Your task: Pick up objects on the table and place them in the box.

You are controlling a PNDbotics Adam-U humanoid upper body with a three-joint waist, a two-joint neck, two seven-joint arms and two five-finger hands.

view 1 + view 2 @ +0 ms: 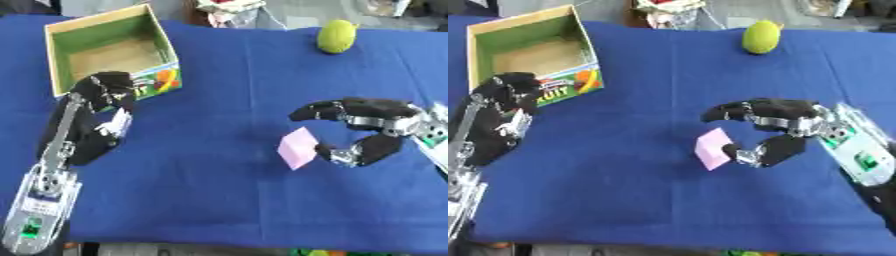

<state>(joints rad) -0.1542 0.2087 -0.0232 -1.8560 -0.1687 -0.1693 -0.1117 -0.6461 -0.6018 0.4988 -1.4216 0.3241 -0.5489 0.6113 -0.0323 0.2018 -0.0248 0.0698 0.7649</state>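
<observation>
A pink block (297, 147) lies on the blue table (219, 200), right of the middle. My right hand (376, 122) arches over its right side. The fingers (315, 111) curve above the block without touching it, and the thumb (339, 154) rests against its right edge. That hand is open. An open cardboard box (157, 37) with a green inner wall stands at the far left and looks empty. My left hand (92, 120) lies just in front of the box, fingers loosely bent toward its printed front wall, holding nothing. A yellow-green fruit (337, 36) sits near the far edge, right of the middle.
The table's far edge runs behind the box and the fruit, with clutter (229, 9) beyond it. Bare blue cloth stretches between the box and the pink block and along the near edge.
</observation>
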